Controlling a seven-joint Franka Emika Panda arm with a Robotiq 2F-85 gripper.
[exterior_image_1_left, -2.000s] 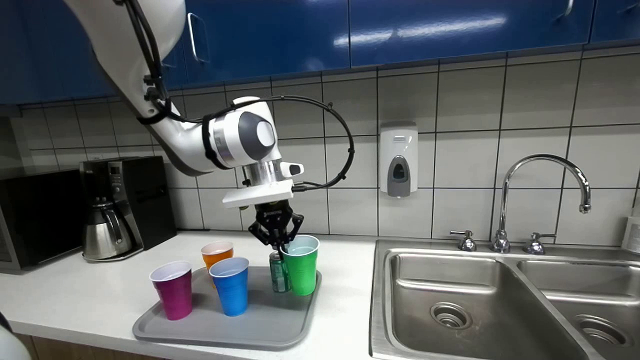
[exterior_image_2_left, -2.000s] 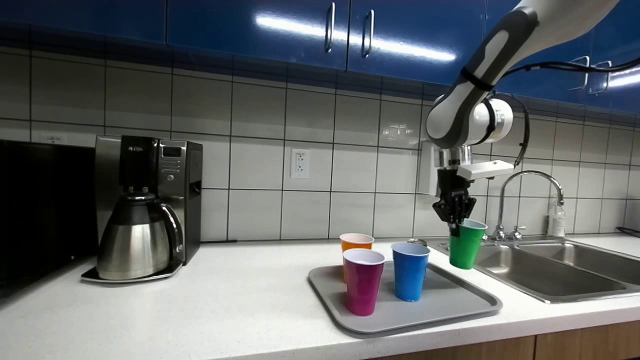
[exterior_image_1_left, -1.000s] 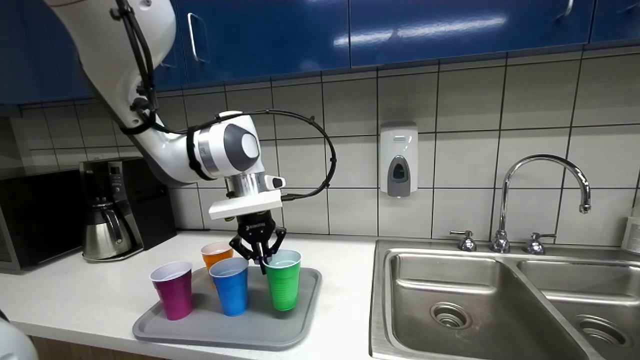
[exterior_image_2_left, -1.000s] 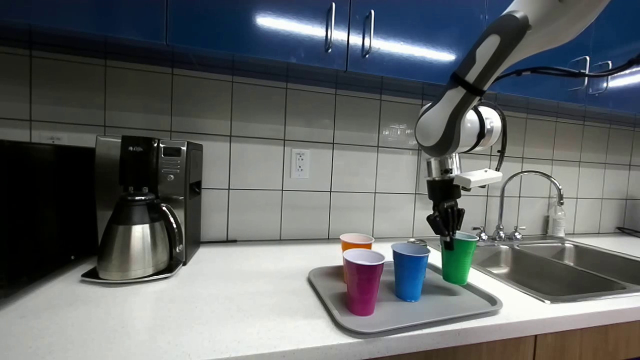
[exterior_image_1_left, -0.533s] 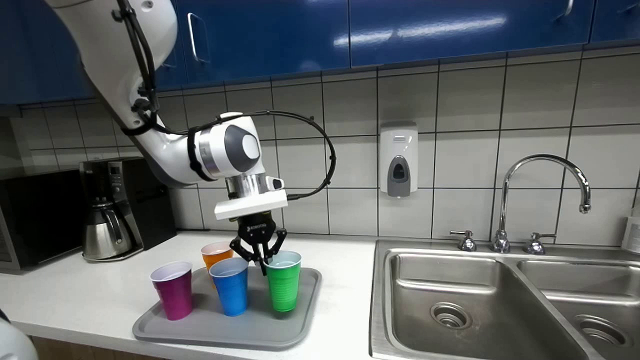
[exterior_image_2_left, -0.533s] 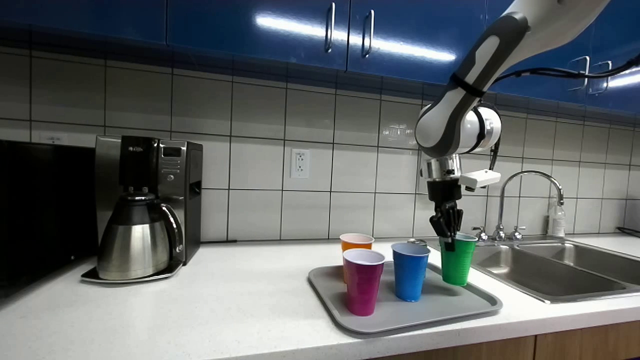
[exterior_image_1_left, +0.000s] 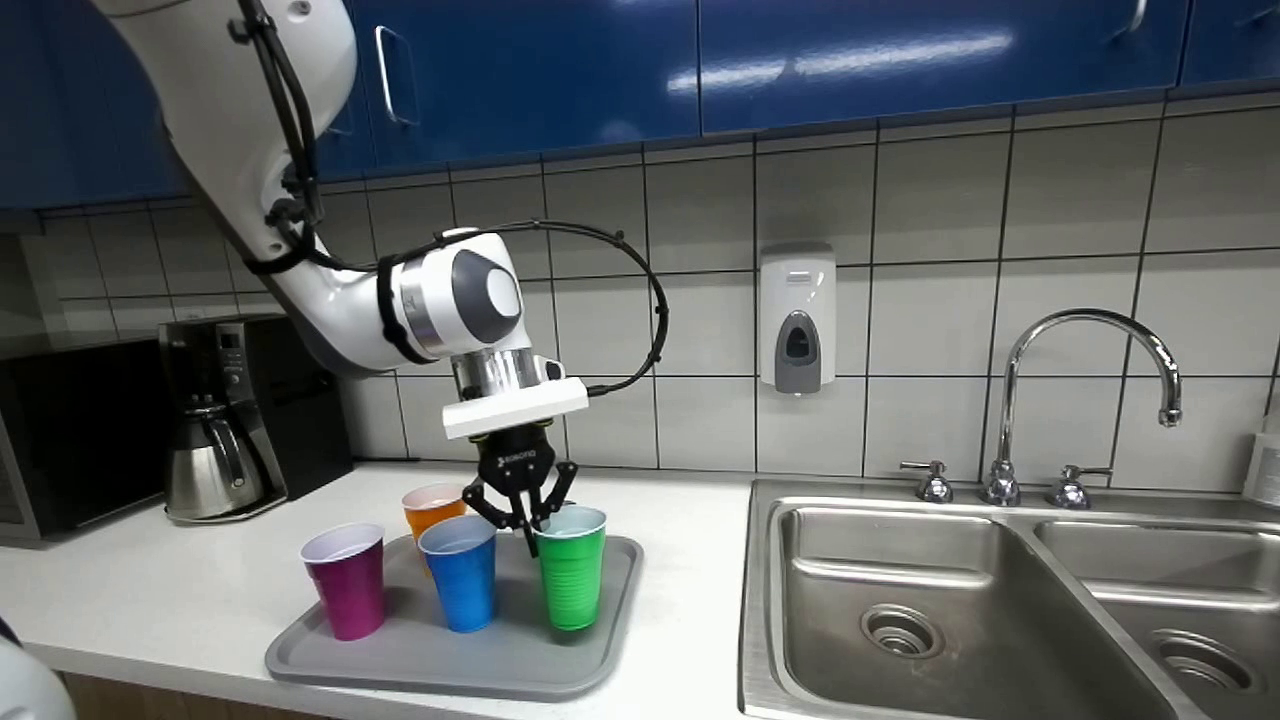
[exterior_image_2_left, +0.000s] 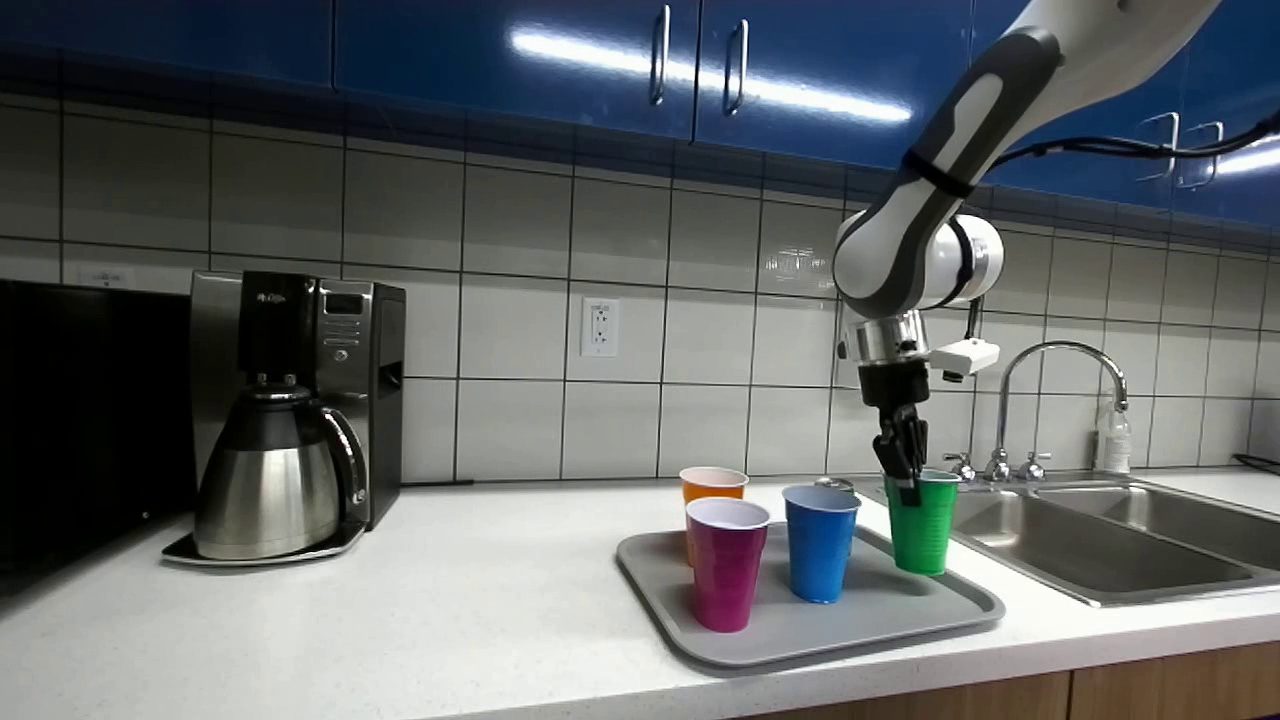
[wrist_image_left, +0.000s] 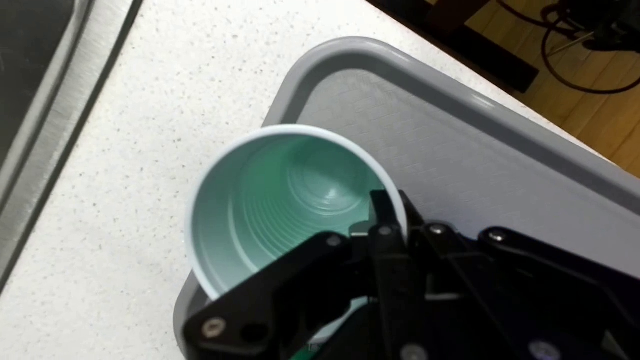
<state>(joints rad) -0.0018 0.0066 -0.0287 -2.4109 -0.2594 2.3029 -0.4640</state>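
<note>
- The claw (wrist_image_left: 395, 202) is clamped on the wall of the green cup (exterior_image_1_left: 573, 580): in the wrist view one finger (wrist_image_left: 383, 212) is inside the cup, another is outside, and the rim passes between them.
- The green cup is almost upright, with its mouth upward, over the end of the tray (exterior_image_1_left: 530, 670) that is nearer to the sink; whether its bottom touches the tray, one cannot tell.
- The white arm (exterior_image_1_left: 450, 300) comes down to the claw from above the tray.
- The blue cup (exterior_image_1_left: 463, 585) stands on the tray, about at its middle.
- The purple cup (exterior_image_1_left: 347, 595) and the orange cup (exterior_image_1_left: 430, 517) stand at the opposite end of the tray; the orange one is farther back and partly hidden.
- Under the tray lies the white counter (exterior_image_1_left: 690, 600).
- The sink (exterior_image_1_left: 850, 590), with its faucet (exterior_image_1_left: 1006, 410), is beside the tray, and a strip of counter separates them.
- The coffee maker (exterior_image_2_left: 355, 400) is well apart from the tray, on the side away from the sink.
- The soap dispenser (exterior_image_1_left: 798, 320) is on the wall, higher than the tray.
</note>
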